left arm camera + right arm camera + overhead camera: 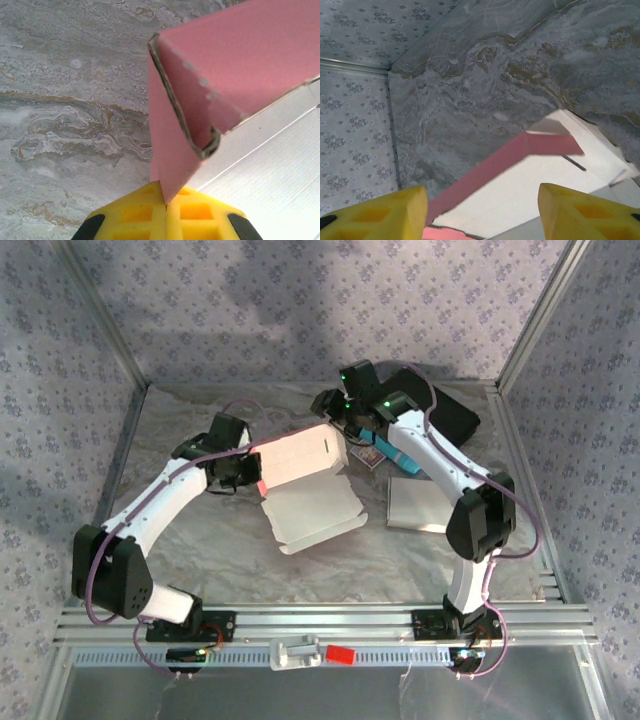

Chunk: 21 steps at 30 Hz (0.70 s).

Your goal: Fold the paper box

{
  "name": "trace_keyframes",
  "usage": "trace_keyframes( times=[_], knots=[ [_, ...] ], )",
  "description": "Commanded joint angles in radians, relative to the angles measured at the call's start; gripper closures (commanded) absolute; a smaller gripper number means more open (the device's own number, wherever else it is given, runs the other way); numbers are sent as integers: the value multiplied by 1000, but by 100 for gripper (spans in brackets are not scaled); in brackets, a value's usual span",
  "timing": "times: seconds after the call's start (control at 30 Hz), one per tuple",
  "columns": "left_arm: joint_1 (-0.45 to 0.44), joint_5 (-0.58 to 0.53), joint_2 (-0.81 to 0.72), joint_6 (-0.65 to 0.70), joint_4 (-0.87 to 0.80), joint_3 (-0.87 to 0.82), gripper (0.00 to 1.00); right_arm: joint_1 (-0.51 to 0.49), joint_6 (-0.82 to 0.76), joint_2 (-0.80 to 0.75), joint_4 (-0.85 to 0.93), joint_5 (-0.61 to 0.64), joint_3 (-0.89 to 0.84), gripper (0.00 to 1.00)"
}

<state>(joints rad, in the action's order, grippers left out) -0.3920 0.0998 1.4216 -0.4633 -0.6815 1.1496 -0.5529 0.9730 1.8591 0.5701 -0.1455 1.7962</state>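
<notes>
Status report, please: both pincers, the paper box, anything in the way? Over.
Left pincer shut on a wall of the pink-and-white paper box. Right pincer open, above box. White flat sheet lies aside, not blocking.

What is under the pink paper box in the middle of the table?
The grey marbled table shows around the paper box, and its white flap lies flat on the near side. The box itself covers whatever is directly beneath it.

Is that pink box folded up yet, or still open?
Half folded, still open. One pink wall of the box is folded up, pinched in the shut left gripper, while its white flap lies flat on the table.
</notes>
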Motion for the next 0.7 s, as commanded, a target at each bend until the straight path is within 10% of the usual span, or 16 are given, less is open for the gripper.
trace_keyframes(
  times=[0.0,0.67],
  knots=[
    [4,27,-7,18,-21,47,100,7,-65,57,75,27,84,39],
    [42,152,22,130,37,77,100,50,-223,-1,103,-216,85,41]
  ],
)
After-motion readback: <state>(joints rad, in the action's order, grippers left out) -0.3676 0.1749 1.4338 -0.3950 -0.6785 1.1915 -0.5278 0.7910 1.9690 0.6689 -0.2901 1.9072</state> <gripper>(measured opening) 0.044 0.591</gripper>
